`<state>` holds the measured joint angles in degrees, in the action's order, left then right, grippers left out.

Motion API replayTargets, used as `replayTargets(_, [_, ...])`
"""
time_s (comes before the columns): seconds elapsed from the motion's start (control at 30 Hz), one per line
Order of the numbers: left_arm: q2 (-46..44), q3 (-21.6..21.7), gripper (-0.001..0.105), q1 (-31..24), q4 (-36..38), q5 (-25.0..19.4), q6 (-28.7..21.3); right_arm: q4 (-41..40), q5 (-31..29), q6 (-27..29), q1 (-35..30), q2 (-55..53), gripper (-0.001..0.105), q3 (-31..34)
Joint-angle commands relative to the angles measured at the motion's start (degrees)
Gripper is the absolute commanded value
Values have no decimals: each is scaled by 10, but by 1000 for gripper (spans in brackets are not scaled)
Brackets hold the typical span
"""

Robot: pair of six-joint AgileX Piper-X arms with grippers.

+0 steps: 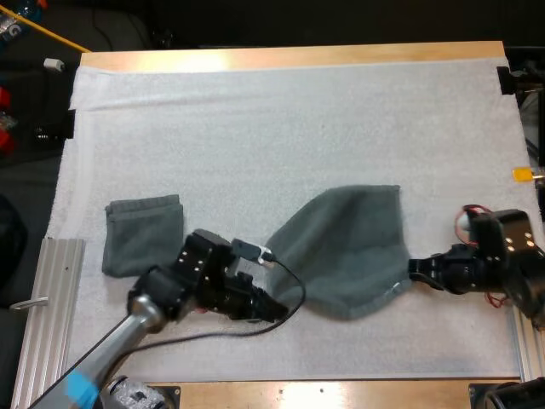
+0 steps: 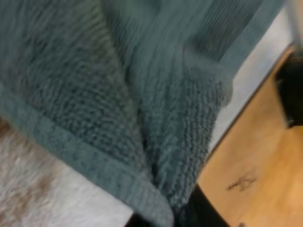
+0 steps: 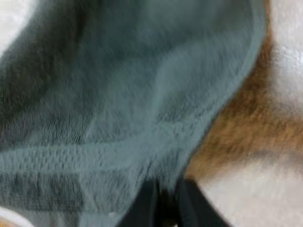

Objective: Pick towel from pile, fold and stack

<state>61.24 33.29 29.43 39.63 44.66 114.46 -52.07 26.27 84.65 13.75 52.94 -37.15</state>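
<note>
While both claws are gripping the near corners of the open towel (image 1: 345,247), we are working in the middle of the fold step. The cloth is hanging half spread above the white mat (image 1: 281,128), to the right of the folded towel (image 1: 143,234) and apart from it. Our left gripper (image 1: 274,308) is pinching the corner nearer the folded towel, and in the left wrist view its dark fingers (image 2: 201,210) are pressing a bunched hem between them. Our right gripper (image 1: 415,271) is clamping the corner farther from the folded towel, with its black fingers (image 3: 146,204) closing on the stitched edge. The side of the cloth away from us is hanging loose, while the near side is narrowing towards the left claw, so we are judging that the sheet is not yet squared up. As we are reading it, the next move is calling for both arms to move together, draw the near edge taut and carry it over to the far edge so the halves are meeting evenly. An uneven pull would be skewing the fold. The folded towel is serving as the start of the stack. Our left arm is lying just beside it, so we are minding that closeness for when the finished piece is going across. A metal rail (image 1: 51,290) is sitting at the table (image 1: 298,57) edge on the folded towel's other side from the open one, clear of the work.
</note>
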Motion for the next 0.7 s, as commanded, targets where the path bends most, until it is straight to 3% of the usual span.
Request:
replayTargets(0.0, [-23,29,0,4,26,7,-3,-13,5,-2,0,-30,0,-13])
replayTargets(0.37, [-80,165,0,10,148,7,-13,-97,-7,-26,0,-124,0,-129])
replayTargets(0.53, [-95,200,0,67,186,2,-13,-166,-2,-24,1,-133,0,-193])
replayTargets(0.63, [-102,216,0,114,208,-28,-11,-234,-4,2,20,-133,0,-232])
replayTargets(0.67, [-105,223,0,133,220,-58,-1,-262,-7,4,32,-133,0,-248])
